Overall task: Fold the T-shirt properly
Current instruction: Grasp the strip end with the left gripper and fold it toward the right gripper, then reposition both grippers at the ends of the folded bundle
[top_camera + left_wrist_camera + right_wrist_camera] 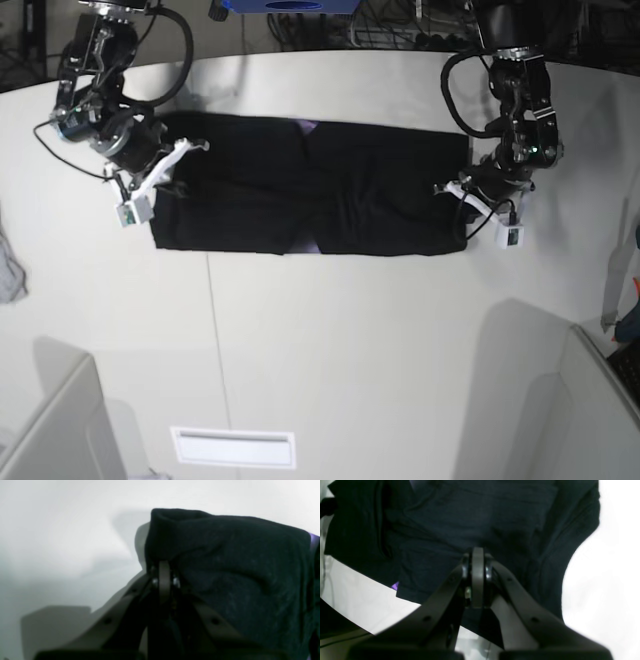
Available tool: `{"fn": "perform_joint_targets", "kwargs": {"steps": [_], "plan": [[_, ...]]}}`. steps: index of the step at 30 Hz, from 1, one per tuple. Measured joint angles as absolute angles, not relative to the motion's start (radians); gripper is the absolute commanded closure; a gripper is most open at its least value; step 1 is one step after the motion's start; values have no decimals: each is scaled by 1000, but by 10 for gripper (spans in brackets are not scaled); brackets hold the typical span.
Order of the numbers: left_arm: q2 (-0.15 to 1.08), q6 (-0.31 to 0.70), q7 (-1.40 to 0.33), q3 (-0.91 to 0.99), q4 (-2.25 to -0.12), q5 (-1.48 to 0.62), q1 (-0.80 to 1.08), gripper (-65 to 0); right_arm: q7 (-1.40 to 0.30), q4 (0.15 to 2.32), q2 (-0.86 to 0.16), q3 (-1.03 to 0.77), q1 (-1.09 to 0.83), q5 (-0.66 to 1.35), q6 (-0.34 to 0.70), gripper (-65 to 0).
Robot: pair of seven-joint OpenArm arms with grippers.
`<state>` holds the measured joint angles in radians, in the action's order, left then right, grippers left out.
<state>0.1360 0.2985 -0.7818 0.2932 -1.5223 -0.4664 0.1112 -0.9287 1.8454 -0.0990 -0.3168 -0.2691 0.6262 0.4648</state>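
The black T-shirt (310, 190) lies as a long strip across the far half of the table, with a sliver of purple print (308, 125) at its back edge. My left gripper (462, 190) is at the strip's right end. In the left wrist view it (163, 565) is shut, pinching a raised fold of the T-shirt (237, 562) above the white tabletop. My right gripper (185, 150) is at the strip's left end. In the right wrist view it (477, 552) is shut and empty above the T-shirt (482, 512).
A small grey cloth scrap (8, 270) lies at the table's left edge. Grey partitions stand at the front left (50, 420) and front right (560, 400). A white plate (232, 447) sits in the tabletop near the front. Cables and a blue object (290, 5) lie beyond the far edge.
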Motion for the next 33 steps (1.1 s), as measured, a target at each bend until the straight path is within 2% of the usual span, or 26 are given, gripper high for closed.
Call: {"fn": "perform_joint_targets", "kwargs": {"steps": [4, 9, 11, 12, 13, 15, 16, 17, 19, 23, 27, 30, 33], "plan": [[129, 299, -839, 315, -1618, -456, 148, 0, -928, 1845, -99, -315, -262, 627, 465, 0], [138, 306, -824, 520, -1779, -457, 172, 0, -928, 1845, -97, -319, -263, 627, 464, 0], [168, 383, -824, 584, -1800, -462, 201, 0, -937, 1845, -99, -320, -261, 628, 464, 0], [181, 420, -824, 615, -1800, -460, 219, 0, -978, 1845, -99, -321, -252, 625, 464, -74], [190, 453, -826, 650, -1790, -455, 237, 0, -1041, 1844, -97, -336, -235, 628, 464, -206], [214, 507, -836, 710, -1752, -446, 261, 0, -1139, 1842, -84, -407, -198, 657, 469, -405], [232, 528, -834, 734, -1731, -444, 268, 0, -1157, 1829, -80, -455, -178, 693, 470, -456], [248, 536, -832, 757, -1712, -441, 268, 0, -1160, 1812, -80, -500, -165, 730, 470, -462], [278, 550, -820, 788, -1671, -443, 268, 0, -1165, 1769, -95, -556, -146, 768, 471, -431], [303, 551, -815, 788, -1619, -445, 285, 0, -1172, 1615, -162, -548, -94, 765, 478, -419], [308, 551, -694, 737, -1604, -449, 316, 0, -1164, 1485, -161, -545, -59, 767, 499, -419], [305, 558, -690, 729, -1552, -450, 316, 0, -1177, 1478, -159, -546, -70, 759, 560, -417], [307, 548, -696, 709, -1505, -433, 317, 0, -1134, 1443, -160, -545, -60, 767, 562, -416]]}}
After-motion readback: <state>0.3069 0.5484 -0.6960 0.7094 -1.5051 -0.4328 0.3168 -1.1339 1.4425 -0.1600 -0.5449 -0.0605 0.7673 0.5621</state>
